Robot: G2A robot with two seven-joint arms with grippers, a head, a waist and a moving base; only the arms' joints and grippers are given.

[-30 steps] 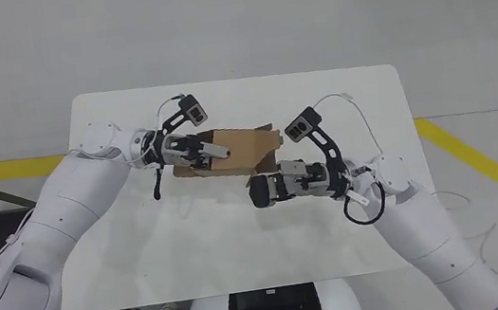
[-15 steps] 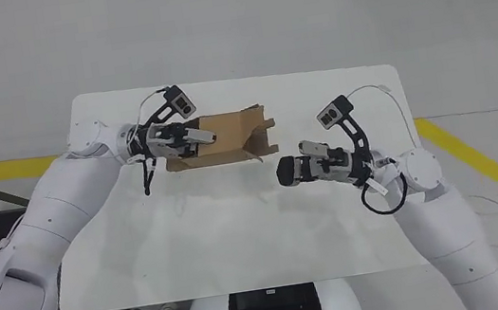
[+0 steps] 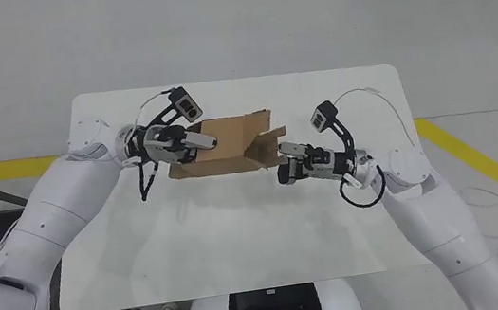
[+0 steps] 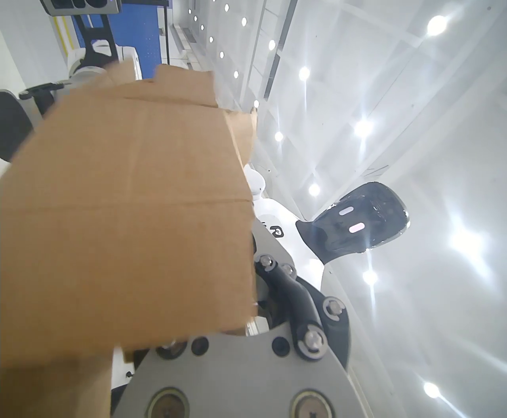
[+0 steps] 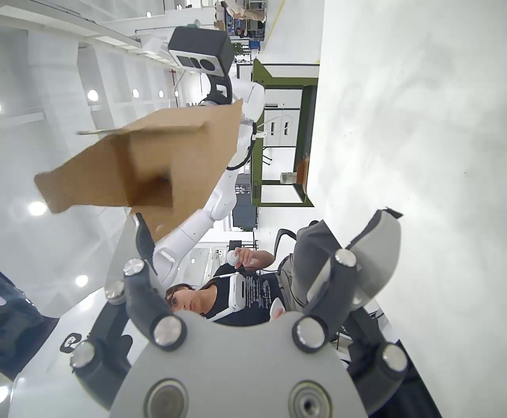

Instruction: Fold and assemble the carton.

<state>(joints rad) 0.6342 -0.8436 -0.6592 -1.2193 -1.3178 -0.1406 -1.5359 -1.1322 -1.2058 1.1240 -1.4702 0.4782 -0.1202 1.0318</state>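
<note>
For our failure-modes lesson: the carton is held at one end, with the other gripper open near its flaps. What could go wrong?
1. The left gripper holds the carton by one end only, so a push could twist it or make it slip.
2. The open right gripper may catch the loose flap edge-on and crumple it.

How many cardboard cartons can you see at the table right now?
1. The carton is at the far middle of the table, one end held in the left gripper; the right gripper is open beside its flapped end.
</note>
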